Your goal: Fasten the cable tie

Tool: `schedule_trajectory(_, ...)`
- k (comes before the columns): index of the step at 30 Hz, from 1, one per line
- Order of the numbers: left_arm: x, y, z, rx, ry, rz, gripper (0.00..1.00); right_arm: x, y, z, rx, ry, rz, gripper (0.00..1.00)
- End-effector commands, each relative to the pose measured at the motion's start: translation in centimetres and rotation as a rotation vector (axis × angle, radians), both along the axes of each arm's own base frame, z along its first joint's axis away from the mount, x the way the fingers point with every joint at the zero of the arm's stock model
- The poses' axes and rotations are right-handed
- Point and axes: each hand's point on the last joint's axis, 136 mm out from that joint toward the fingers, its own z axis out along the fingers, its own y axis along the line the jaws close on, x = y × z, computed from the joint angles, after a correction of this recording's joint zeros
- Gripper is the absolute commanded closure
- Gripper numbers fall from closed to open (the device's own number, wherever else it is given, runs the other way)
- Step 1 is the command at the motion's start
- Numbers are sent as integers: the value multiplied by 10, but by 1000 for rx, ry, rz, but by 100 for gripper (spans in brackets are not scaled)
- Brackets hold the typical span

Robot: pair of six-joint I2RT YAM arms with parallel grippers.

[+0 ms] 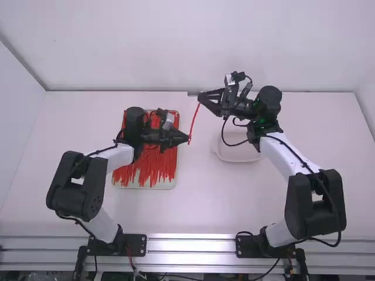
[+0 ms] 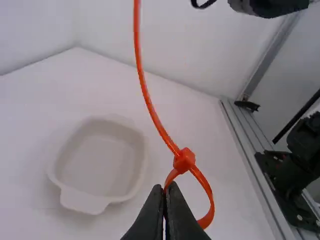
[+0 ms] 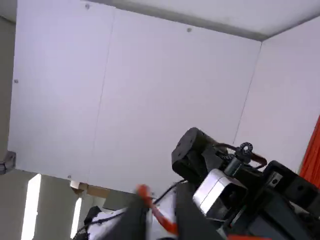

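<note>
**Desk:** Where is the cable tie?

**Photographer:** In the air between the arms, above the tabletop. The strap runs through its head, and a small loop hangs below. The left hand, pressed together, pinches the strap just under the head. The right hand is opening and has let go of the tail's far end.

**Desk:** What could spoil it?

**Photographer:** A pull off the strap's line could drag the thin strap out of the left hand's pinch. The tie would then likely drop onto the bare table beside the white dish.

**Desk:** What is unclear?

**Photographer:** The loop's bottom is cut off. The right hand's fingertips are blurred in its own wrist view. Whether the head's catch bites cannot be told.
</note>
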Motion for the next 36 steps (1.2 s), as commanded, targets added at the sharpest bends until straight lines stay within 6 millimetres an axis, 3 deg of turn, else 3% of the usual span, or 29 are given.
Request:
schedule_trajectory(1,5,4,4,-21,84,26,98,0,-2,11,3,-20,-7,55)
schedule_trajectory(7,18,16,41,-88,42,54,98,1,0,-4,-33,17,0,41)
schedule_trajectory(12,13,16,72,-122,5,3,98,-4,1,-12,-54,31,26,42)
schedule_trajectory(19,15,15,99,-149,-4,-9,98,-9,2,-12,-59,10,57,42)
schedule_trajectory(25,12,7,107,-154,-7,-30,98,-11,2,-12,-59,8,67,43)
schedule_trajectory(31,4,-6,107,-154,-26,-66,98,-19,15,-10,-57,-5,99,45)
schedule_trajectory(36,6,-5,106,-156,-19,-55,98,-23,22,-4,-48,-48,109,68)
